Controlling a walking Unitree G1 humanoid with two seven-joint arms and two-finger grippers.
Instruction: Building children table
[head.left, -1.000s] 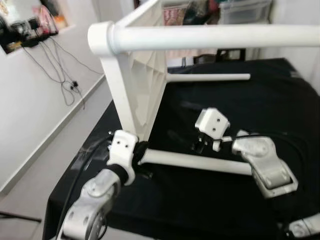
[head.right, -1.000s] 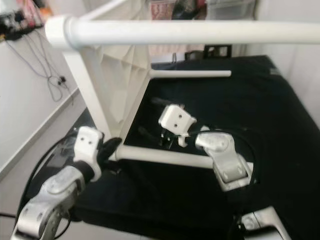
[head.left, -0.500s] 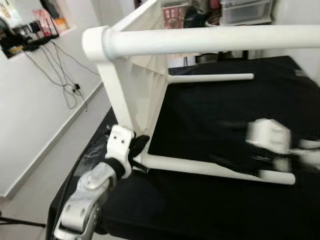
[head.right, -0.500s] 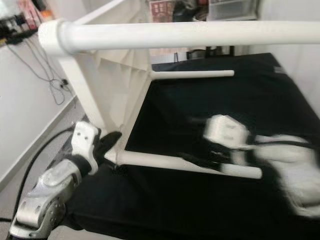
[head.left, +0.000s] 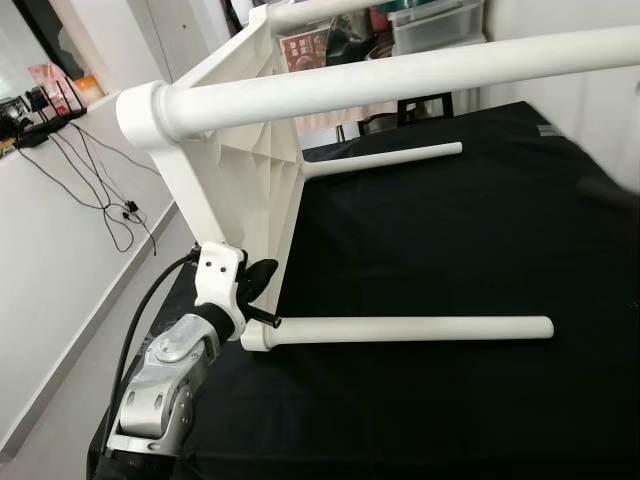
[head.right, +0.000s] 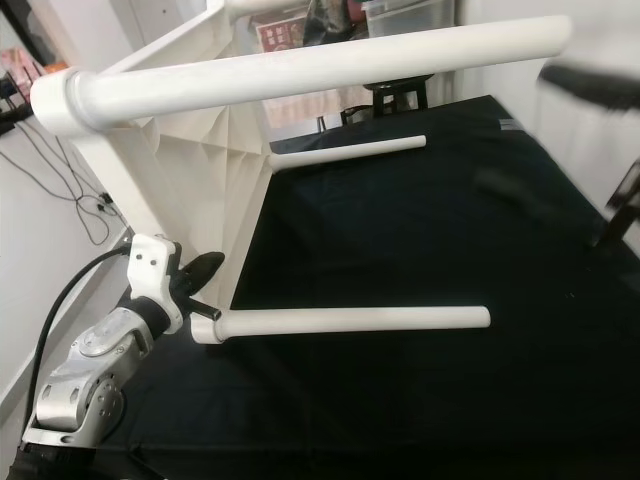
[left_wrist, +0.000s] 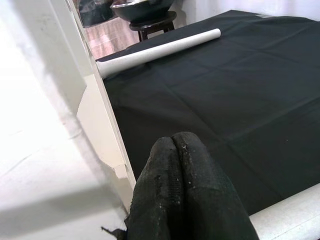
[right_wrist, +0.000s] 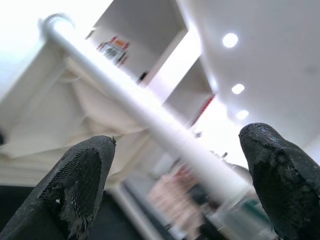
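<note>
The left gripper (head.left: 262, 278) sits nearest the camera at the lower left, its silver arm rising from the bottom edge. In the left wrist view its two black fingers (left_wrist: 187, 195) are pressed together with nothing between them, their tips at the lower corner of the children's table (head.left: 240, 190) where the nearest leg joins. A black cable (head.left: 135, 330) loops from that arm's wrist down along the left side.

The children's table is white plastic and lies tipped on its side on a surface covered with a black cloth (head.left: 450, 240). Its ribbed underside faces right, toward the open cloth. The near lower leg (head.left: 400, 329) runs from the corner just beside the left gripper out to the right, low over the cloth. Above it, the near upper leg (head.left: 400, 77) reaches across the top of the head view to the right edge. Farther back, the far lower leg (head.left: 385, 158) points right from the far corner, again low over the cloth.

In the right wrist view the right gripper (right_wrist: 175, 185) has its fingers spread wide apart, grasping nothing, with a white leg crossing the view beyond them.

At the far left a white wall (head.left: 60, 250) carries loose hanging wires (head.left: 110, 200). Beyond the table, shelves with clutter and a clear plastic box (head.left: 435, 20) stand at the back.
</note>
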